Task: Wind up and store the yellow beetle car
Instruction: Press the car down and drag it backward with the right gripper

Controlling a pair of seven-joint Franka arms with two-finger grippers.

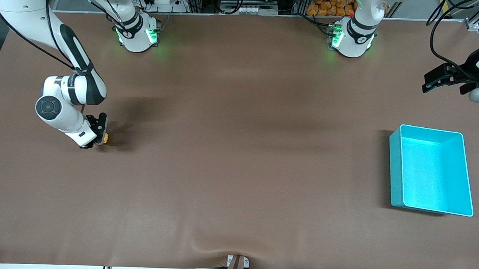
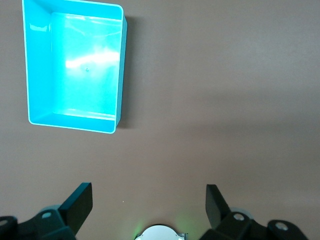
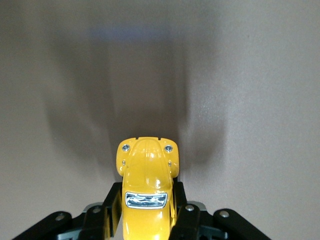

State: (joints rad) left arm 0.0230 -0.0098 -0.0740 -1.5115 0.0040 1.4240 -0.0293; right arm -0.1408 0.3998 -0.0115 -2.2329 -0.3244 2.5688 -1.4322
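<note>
Right gripper [image 3: 147,220] — rounded glossy yellow beetle car [image 3: 146,192].

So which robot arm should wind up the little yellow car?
The right arm: the right gripper is shut on the yellow beetle car. The left gripper waits open, near the teal bin.

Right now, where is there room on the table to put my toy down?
Bare brown table runs from the right tool, shut on the yellow beetle car, to the teal bin. The bin's floor is bare too. The left tool waits open.
</note>
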